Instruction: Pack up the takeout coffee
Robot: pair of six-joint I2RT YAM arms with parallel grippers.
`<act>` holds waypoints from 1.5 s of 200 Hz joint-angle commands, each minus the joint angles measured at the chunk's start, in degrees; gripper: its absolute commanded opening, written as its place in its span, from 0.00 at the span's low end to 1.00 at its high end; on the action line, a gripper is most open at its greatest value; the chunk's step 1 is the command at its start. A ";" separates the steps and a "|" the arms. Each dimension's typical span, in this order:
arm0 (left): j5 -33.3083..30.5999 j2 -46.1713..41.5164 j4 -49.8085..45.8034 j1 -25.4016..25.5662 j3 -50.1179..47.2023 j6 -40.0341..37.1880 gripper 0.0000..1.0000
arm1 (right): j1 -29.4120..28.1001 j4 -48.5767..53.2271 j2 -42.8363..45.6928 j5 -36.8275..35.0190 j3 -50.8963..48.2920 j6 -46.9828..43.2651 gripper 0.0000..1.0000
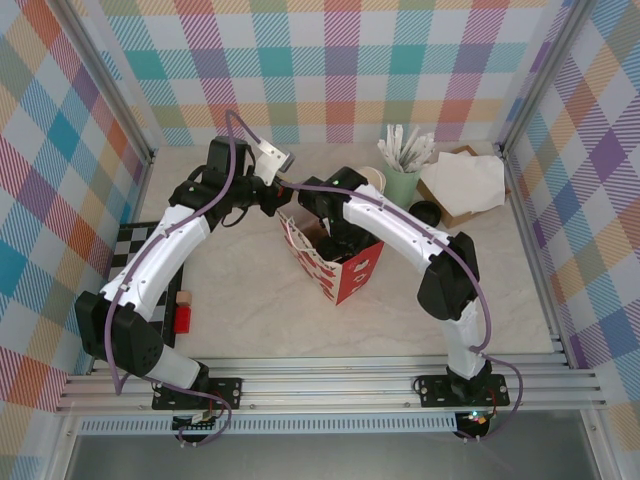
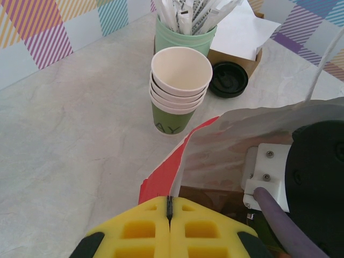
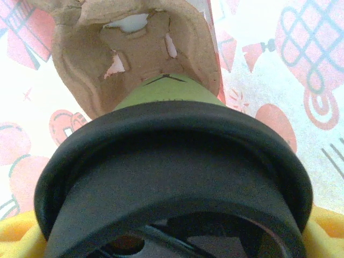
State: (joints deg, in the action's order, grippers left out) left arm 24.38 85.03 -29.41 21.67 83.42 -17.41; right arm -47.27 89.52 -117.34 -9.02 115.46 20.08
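So, my right gripper is down in the paper bag, jaws wide and clamped on the takeout coffee over the cardboard carrier. My left gripper is pinched shut on the bag rim. If that pinch slips, the bag could sag and tip the cup.
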 commanded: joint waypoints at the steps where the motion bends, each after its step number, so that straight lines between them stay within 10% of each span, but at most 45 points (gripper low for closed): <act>1: 0.49 -0.22 1.08 0.30 0.91 0.69 0.00 | 0.16 -0.79 2.86 -0.43 -1.94 -1.15 0.56; 300: 2.67 2.05 1.47 -0.57 -1.99 5.29 0.00 | 0.26 -11.60 7.87 -0.37 -7.88 -1.44 0.55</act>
State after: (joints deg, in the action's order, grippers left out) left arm 25.47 86.28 -28.60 21.56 82.63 -14.11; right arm -47.22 78.39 -111.92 -9.82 107.66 19.18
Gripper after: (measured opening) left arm 0.036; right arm 0.795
